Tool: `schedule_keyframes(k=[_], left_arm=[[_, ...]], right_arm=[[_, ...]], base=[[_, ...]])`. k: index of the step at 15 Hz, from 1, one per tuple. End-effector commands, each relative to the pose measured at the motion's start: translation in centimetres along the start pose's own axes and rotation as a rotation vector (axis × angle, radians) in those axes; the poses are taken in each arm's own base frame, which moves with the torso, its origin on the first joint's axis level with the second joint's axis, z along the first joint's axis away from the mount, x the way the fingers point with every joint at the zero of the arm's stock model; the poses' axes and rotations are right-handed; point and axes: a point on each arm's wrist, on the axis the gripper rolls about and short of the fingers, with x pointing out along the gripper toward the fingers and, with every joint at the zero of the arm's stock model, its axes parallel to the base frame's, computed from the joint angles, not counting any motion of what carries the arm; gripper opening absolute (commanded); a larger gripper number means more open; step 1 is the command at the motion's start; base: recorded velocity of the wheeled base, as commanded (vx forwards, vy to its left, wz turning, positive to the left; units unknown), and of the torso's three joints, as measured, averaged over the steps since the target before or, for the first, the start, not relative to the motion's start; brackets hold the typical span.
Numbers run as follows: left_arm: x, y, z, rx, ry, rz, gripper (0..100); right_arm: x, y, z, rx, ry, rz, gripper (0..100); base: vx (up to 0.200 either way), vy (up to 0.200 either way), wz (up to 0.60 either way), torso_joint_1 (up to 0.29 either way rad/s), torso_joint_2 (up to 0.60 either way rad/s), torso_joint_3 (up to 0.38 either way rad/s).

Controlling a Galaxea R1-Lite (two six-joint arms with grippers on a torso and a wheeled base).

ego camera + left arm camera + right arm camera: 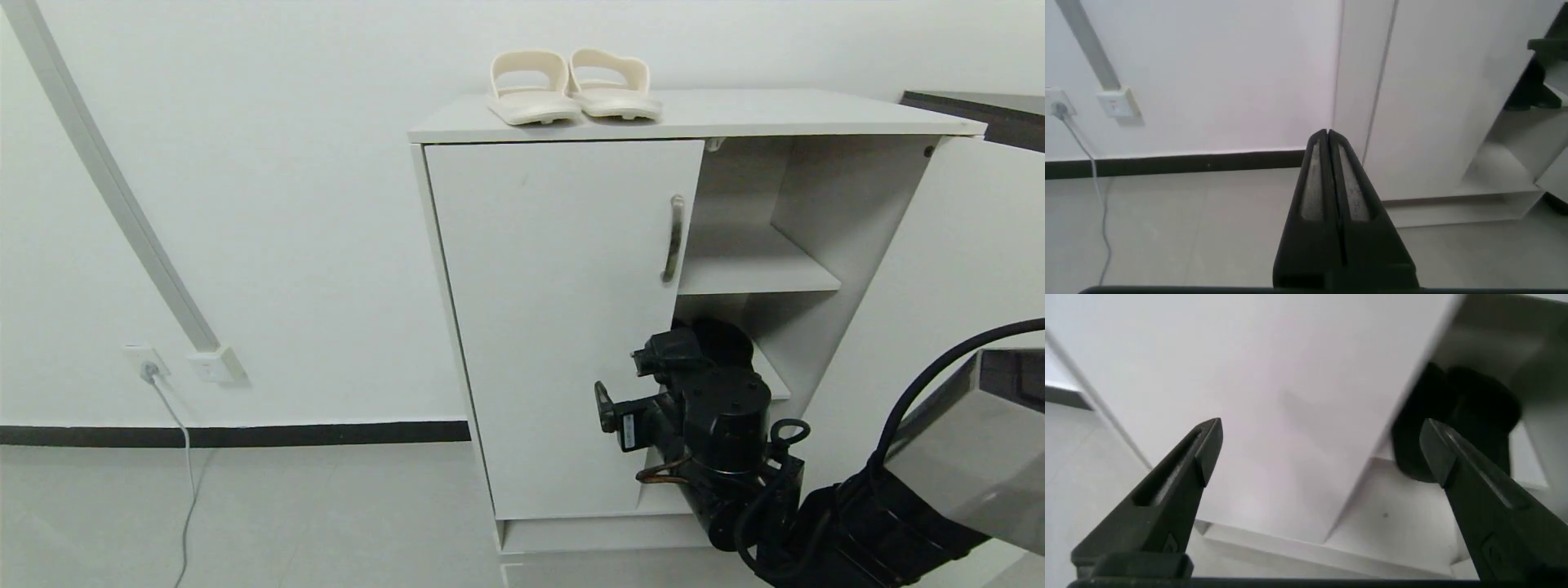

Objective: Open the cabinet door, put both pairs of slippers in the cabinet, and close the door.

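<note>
A white cabinet (pixel 563 327) stands with its left door shut and its right door (pixel 939 310) swung open. A cream pair of slippers (pixel 571 86) sits on the cabinet top. A black pair of slippers (pixel 722 339) (pixel 1462 416) lies on the lower shelf inside the opening. My right gripper (pixel 665 351) (pixel 1321 437) is at the edge of the shut door, just in front of the black slippers, open and holding nothing. My left gripper (pixel 1328 143) is shut on nothing, low and left of the cabinet (pixel 1429 98).
The shut door's handle (pixel 674 237) is just above my right gripper. The upper shelf (pixel 759 269) is bare. A wall socket with a cable (pixel 147 371) and a slanted conduit (pixel 106 180) are at the left. A dark tabletop (pixel 980 106) shows at the back right.
</note>
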Motion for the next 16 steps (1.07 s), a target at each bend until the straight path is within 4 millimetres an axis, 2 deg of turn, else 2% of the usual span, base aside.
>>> schedule_keyframes(k=[1, 16], left_arm=[[0.01, 0.0, 0.0, 0.0, 0.001, -0.001, 0], [0.01, 0.0, 0.0, 0.002, 0.001, -0.001, 0]], right_arm=[[-0.08, -0.02, -0.11, -0.003, 0.004, 0.002, 100], [-0.58, -0.36, 0.35, 0.001, -0.015, 0.001, 100]], base=[[0.0, 0.0, 0.0, 0.0, 0.0, 0.0], [0.0, 0.0, 0.0, 0.0, 0.0, 0.0]])
